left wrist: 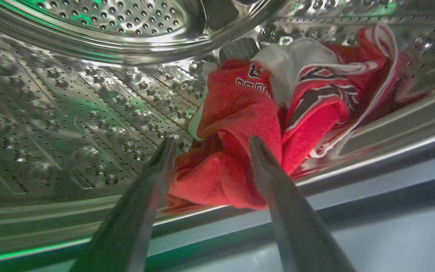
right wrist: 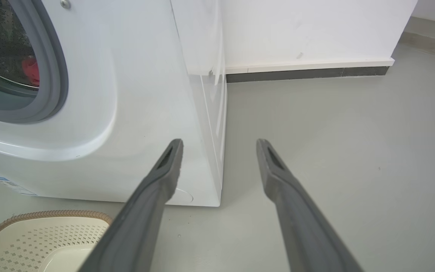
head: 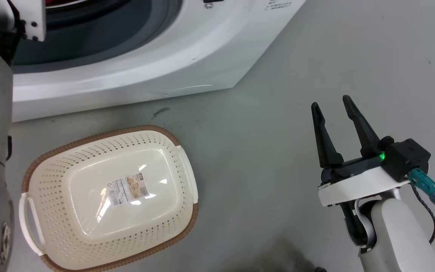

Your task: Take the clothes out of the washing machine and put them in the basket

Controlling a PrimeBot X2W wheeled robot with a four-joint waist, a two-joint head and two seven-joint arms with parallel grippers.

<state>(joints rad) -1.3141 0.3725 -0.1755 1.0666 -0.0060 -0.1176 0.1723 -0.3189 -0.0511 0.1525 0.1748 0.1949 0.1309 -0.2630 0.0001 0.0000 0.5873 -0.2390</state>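
The left claw (left wrist: 210, 142) gapes wide astride the red jerseys (left wrist: 240, 113) mid-frame, poised to pinch; the right claw (head: 330, 102) idles open and empty; the basket (head: 51, 177) waits lower left.

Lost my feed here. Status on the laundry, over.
Left gripper open inside the drum, red clothes just ahead, none gripped. Right gripper open, idle above the floor. Basket empty. No obstruction seen.
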